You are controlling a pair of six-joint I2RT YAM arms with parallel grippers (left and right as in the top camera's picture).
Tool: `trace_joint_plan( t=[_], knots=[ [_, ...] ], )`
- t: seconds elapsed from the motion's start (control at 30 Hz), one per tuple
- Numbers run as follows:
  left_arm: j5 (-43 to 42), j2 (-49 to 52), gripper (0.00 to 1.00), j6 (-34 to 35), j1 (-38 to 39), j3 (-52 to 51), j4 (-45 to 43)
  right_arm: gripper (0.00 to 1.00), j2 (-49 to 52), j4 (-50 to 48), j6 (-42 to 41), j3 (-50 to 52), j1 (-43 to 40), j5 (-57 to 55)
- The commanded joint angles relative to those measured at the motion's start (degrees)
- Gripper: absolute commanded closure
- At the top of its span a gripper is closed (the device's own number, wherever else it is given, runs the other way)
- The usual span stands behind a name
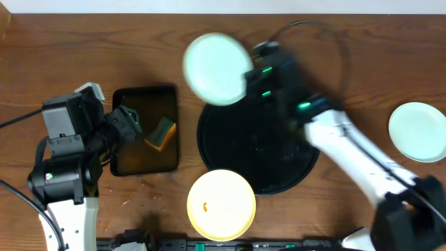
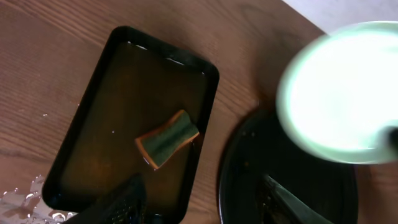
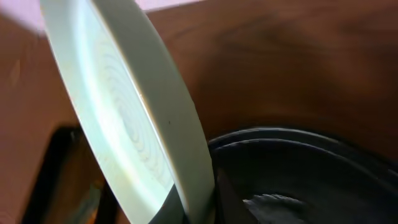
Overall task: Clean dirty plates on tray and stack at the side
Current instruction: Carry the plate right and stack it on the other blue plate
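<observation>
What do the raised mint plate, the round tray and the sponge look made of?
The raised mint plate: likely plastic or melamine, matte; thick rounded rim, faint concentric rings, no glaze shine. The round tray: probably glossy black plastic; it mirrors light. The sponge: seemingly foam, orange with a green scouring layer.

Wood table point(image 1: 70, 56): round tray point(image 1: 272, 153), rect. tray point(image 1: 143, 88), mint plate point(image 1: 417, 132).

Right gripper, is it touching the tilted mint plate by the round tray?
Touching. The right wrist view shows the mint plate clamped by its rim in the right gripper.
</observation>
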State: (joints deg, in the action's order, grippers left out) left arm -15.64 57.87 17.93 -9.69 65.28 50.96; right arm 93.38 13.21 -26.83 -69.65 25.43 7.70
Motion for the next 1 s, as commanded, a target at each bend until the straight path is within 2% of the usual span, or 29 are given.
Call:
trace_joint_plan(
  t=[0.0, 0.23, 0.4, 0.5, 0.6, 0.73, 0.97],
  knots=[
    [0.72, 0.94, 0.43, -0.79, -0.31, -0.11, -0.02, 0.99, -3.21, 4.35, -6.51, -0.81, -10.19, 13.94],
    [0.72, 1.88, 0.43, -0.79, -0.31, -0.11, -0.04, 0.99, -2.16, 19.96, -7.41, -0.79, -33.88, 17.59],
    [0.72, 1.95, 0.42, -0.79, -0.31, -0.11, -0.24, 0.99, -0.72, 25.29, -7.34, -0.74, -49.09, 17.42],
    [0.72, 1.95, 0.43, -0.79, -0.31, -0.11, -0.50, 0.99, -0.44, 27.43, -7.43, -0.72, -61.27, 16.87],
    [0.72, 1.95, 0.43, -0.79, -0.31, -0.11, -0.48, 0.99, -0.42, 29.55, -7.43, -0.72, -67.25, 13.00],
    [0.72, 1.95, 0.42, -0.79, -0.31, -0.11, -0.48, 0.99, -0.42, 34.45, -7.43, -0.55, -74.82, 0.02],
    [0.72, 1.95, 0.42, -0.79, -0.31, -0.11, -0.48, 0.99, -0.42, 34.40, -7.43, 1.09, -78.34, -0.98]
  ],
)
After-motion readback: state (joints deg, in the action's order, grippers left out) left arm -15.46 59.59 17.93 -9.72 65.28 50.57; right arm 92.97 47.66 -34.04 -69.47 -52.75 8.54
